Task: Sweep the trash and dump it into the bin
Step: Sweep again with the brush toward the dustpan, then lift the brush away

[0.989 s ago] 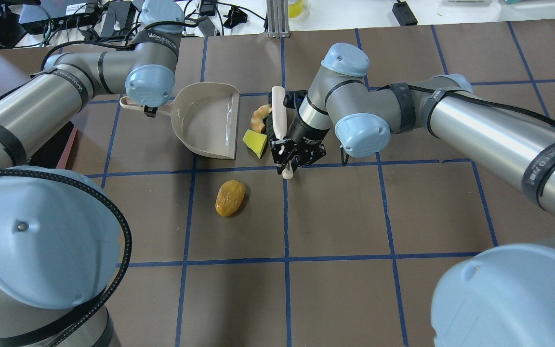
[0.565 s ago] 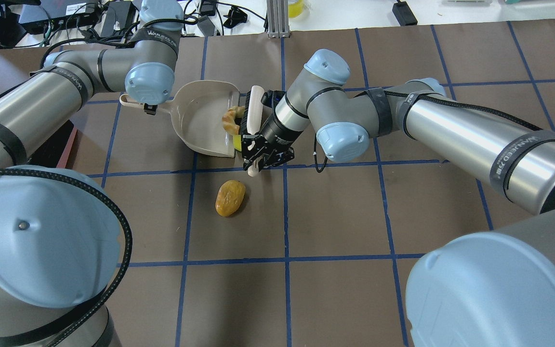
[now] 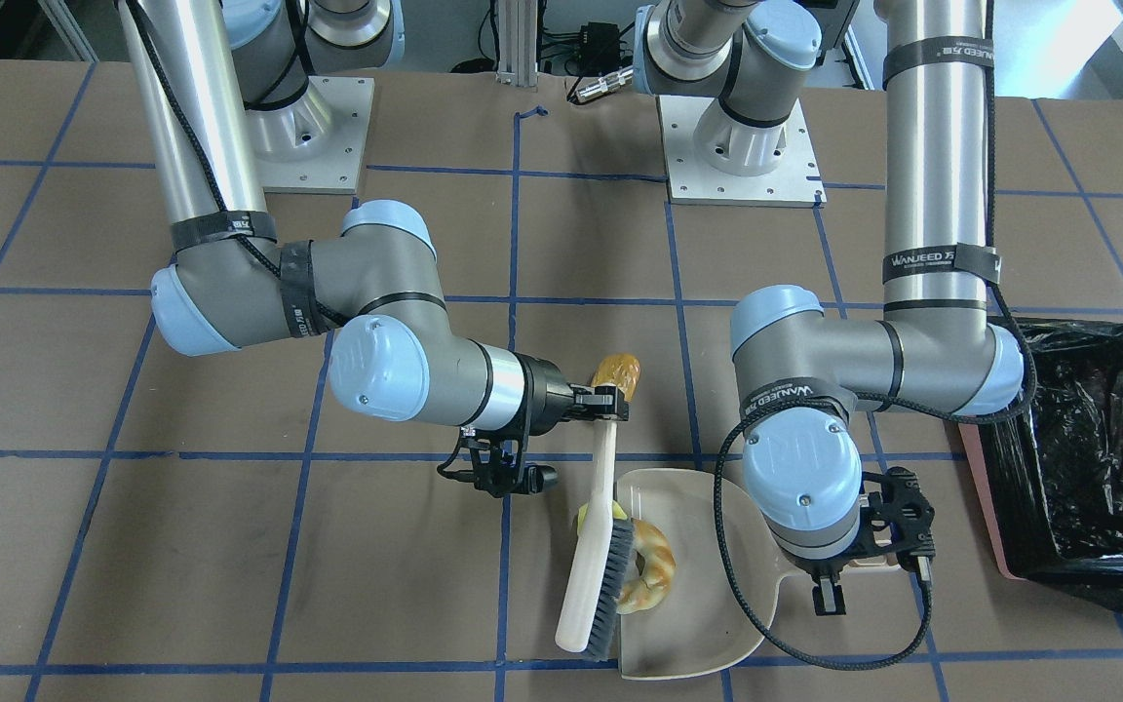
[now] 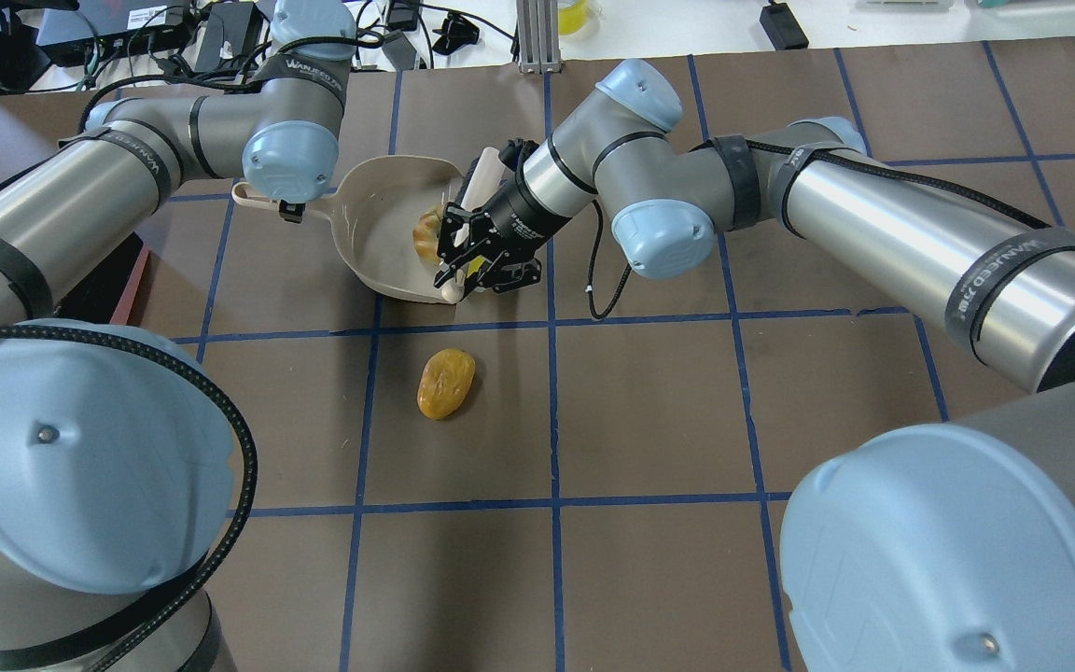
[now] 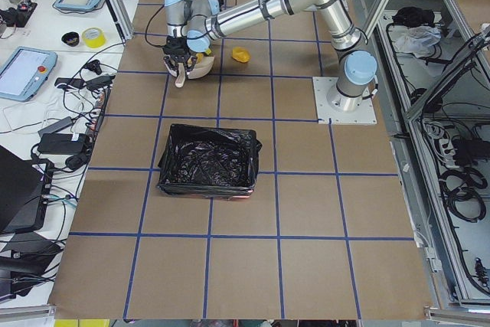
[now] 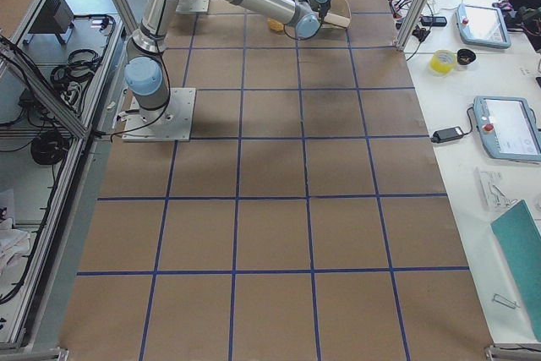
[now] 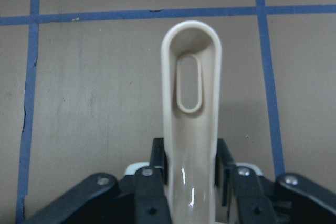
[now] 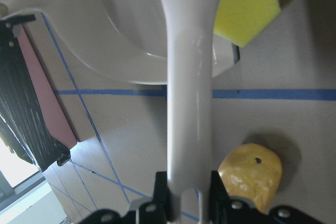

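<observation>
My left gripper [image 7: 191, 182] is shut on the handle [image 7: 191, 108] of the beige dustpan [image 3: 708, 624], which lies flat on the table. My right gripper [image 3: 605, 405] is shut on the handle of a white brush [image 3: 593, 575], whose bristles stand at the pan's mouth. The pale croissant [image 3: 654, 575] lies inside the pan against the bristles. The yellow sponge wedge [image 8: 247, 9] sits at the pan's lip beside the brush. The golden-brown bread roll [image 4: 446, 383] lies alone on the table, nearer the robot. The pink bin [image 3: 1088, 458] with its black bag stands beyond the pan's handle.
The table is brown paper with blue tape lines. The bin [image 5: 207, 160] is on the robot's left side. Cables and devices lie along the far edge [image 4: 220, 37]. Both arm bases are bolted to plates [image 3: 737, 146].
My right gripper has moved left with the brush, pushing the croissant into the dustpan and the sponge to its lip. The left arm, dustpan and bread roll have not moved.
</observation>
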Robot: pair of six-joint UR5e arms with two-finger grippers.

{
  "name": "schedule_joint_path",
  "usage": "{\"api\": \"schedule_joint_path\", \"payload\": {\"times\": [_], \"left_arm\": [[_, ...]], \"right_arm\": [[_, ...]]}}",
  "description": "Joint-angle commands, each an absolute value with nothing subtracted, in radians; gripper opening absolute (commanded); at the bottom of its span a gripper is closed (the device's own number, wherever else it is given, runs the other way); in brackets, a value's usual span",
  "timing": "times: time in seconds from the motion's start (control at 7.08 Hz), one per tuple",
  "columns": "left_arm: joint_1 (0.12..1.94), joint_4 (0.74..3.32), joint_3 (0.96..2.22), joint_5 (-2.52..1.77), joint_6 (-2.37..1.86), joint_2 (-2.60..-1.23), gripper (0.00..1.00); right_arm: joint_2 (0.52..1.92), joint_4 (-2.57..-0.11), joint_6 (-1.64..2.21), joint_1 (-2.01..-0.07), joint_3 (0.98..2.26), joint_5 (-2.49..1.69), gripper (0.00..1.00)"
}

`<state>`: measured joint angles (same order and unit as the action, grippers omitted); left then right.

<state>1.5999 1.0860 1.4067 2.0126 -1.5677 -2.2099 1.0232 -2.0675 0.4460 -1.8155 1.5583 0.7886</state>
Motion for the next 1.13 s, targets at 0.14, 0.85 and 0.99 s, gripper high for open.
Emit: {"api": "schedule_joint_path", "payload": {"times": [0.14,0.85,0.99], "left_arm": [[1.6,1.085,1.407,2.013,-1.568,-2.21,0.0],[1.6,1.085,1.407,2.011,-1.58,-2.212,0.0],[1.6,1.085,1.407,2.01,-1.58,-2.214,0.0]], "right_arm": [[1.124,-1.861,0.376,-1.766,1.56,1.124,0.0],[0.984,-2.083,0.388,-1.91,1.601,1.079,0.0],[0.961,-2.089,0.459,-1.908,1.577,0.946,0.0]]}}
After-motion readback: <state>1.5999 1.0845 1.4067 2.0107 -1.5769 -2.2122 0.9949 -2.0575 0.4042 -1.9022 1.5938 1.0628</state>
